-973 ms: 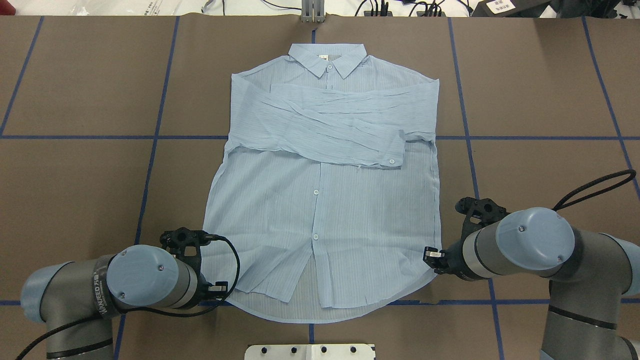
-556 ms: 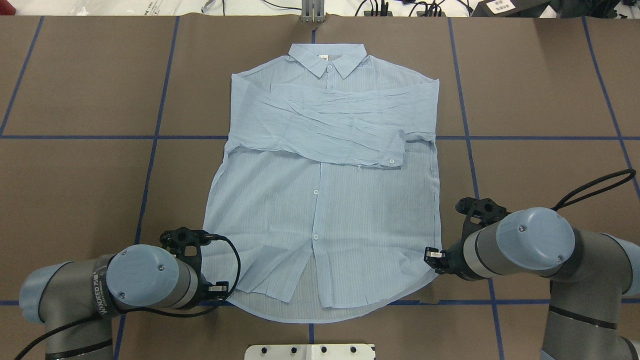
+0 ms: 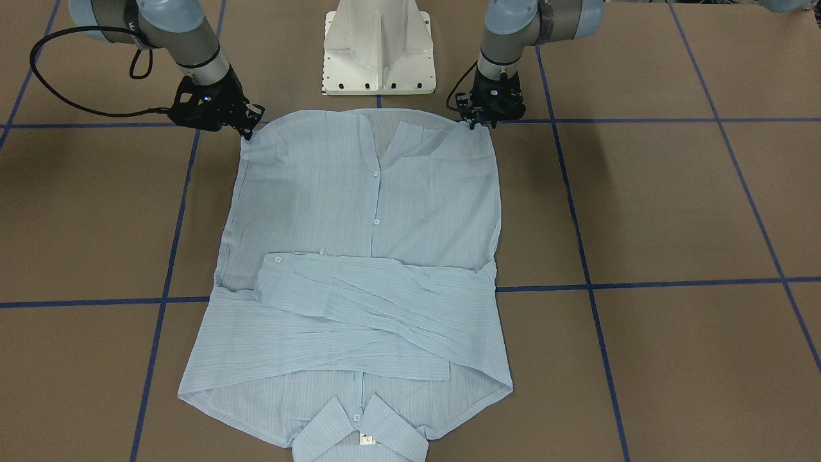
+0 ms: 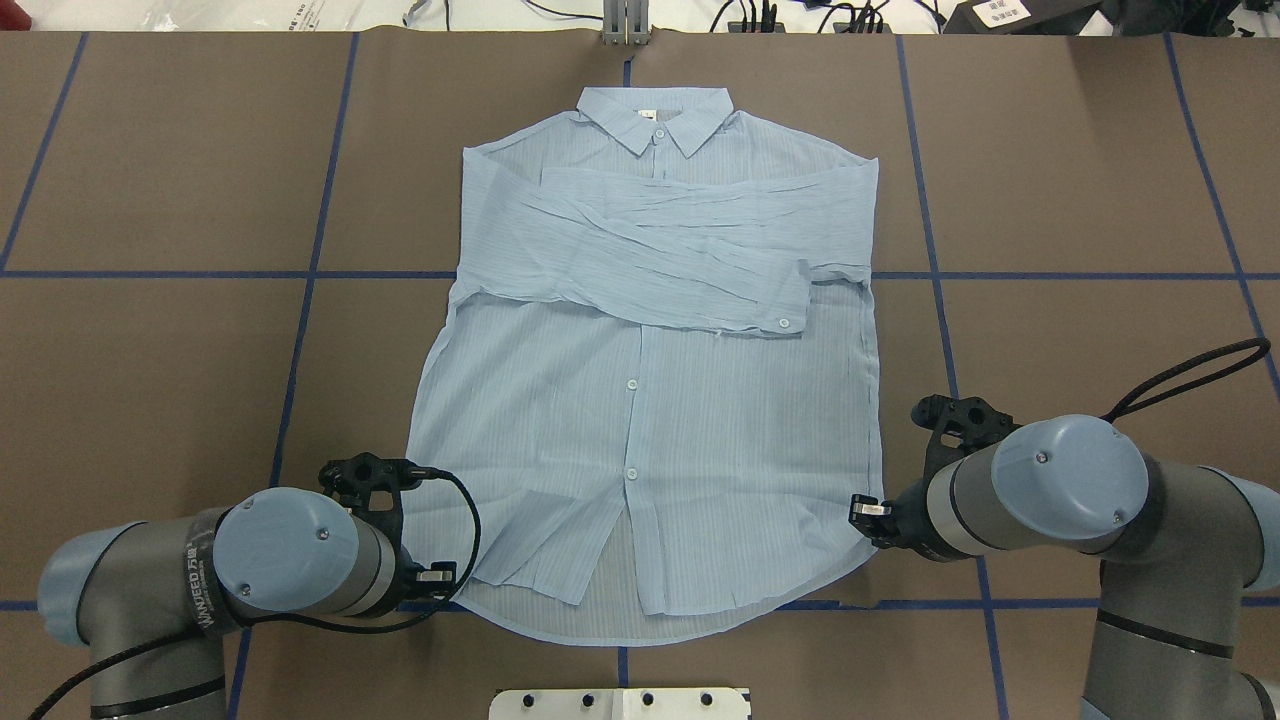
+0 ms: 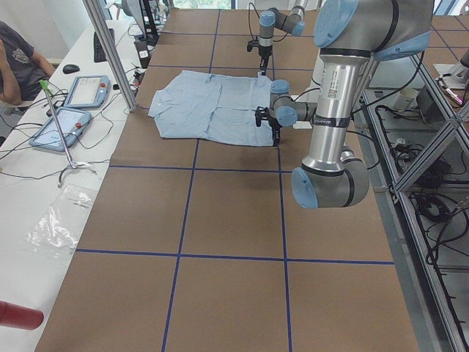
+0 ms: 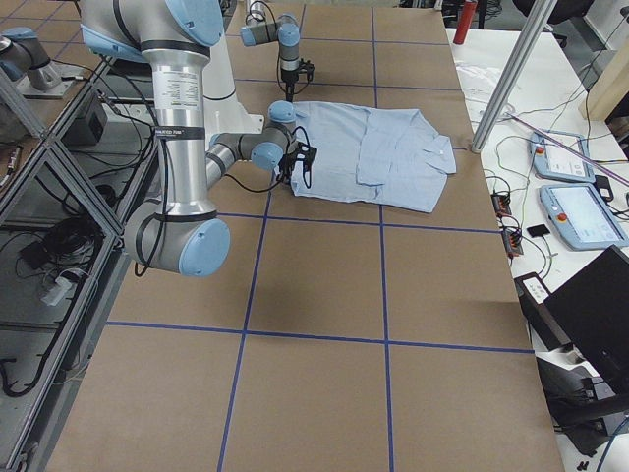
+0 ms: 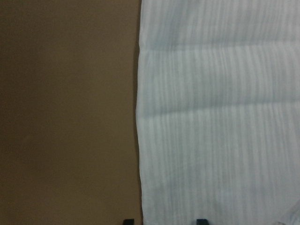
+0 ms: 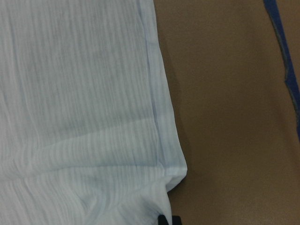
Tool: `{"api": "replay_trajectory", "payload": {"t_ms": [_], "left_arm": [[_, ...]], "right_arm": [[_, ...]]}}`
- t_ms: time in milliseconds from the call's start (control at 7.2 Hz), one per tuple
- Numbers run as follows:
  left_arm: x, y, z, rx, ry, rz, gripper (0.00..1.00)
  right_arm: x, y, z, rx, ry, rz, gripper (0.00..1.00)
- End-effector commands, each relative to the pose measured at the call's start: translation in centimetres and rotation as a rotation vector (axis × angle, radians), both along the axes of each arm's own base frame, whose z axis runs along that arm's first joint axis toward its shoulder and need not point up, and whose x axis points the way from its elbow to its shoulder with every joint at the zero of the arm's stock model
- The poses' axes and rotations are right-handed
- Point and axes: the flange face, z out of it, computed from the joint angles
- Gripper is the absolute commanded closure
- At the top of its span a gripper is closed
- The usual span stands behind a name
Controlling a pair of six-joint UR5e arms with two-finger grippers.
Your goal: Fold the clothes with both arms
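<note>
Shows one light-blue pinstriped button-front shirt (image 4: 650, 430) spread flat, front up, in the middle of the desk (image 4: 150, 380), on brown covering gridded with blue tape lines (image 4: 300, 330). Puts collar (image 4: 655, 118) at far end, rounded hem at near end, just short of white base pedestal (image 3: 378, 48). Has both sleeves (image 4: 680, 240) folded across the chest and crossed, one buttoned cuff (image 4: 785, 305) on top toward the right. Shows lower placket parted near hem, one flap turned back. Sets left pincer (image 3: 478, 120) low at near-left hem corner, right pincer (image 3: 249, 128) low at near-right hem corner, well apart, shirt between them. Via left wrist camera: finds two black fingertips (image 7: 127, 221) spread wide, straddling the shirt's side edge, one over bare desk, other over cloth; open, nothing pinched as far as visible. Via right wrist camera: finds dark fingertips pressed together at the rounded hem corner, cloth puckering toward them; looks clamped on that corner of the shirt. In side views, shows both pincers pointing down onto the near hem. Beyond far desk edge, shows white bench (image 5: 29, 183) with two tablets (image 5: 88, 89).
</note>
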Motion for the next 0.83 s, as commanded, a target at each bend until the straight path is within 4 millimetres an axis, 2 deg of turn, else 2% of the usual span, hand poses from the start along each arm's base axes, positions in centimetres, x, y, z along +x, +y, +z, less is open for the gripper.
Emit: {"api": "replay_trajectory", "payload": {"t_ms": [0,695], "left_arm": [[-0.09,-0.35,0.12,-0.001,-0.003,-0.007,0.46],[0.04,-0.77,-0.26,0.006,0.003,-0.012,0.47]], "right_arm": [[-0.06,-0.02,0.01,0.0,0.0,0.0,1.0],[0.17,-0.26,0.17,0.002,0.003,0.003,1.0]]}}
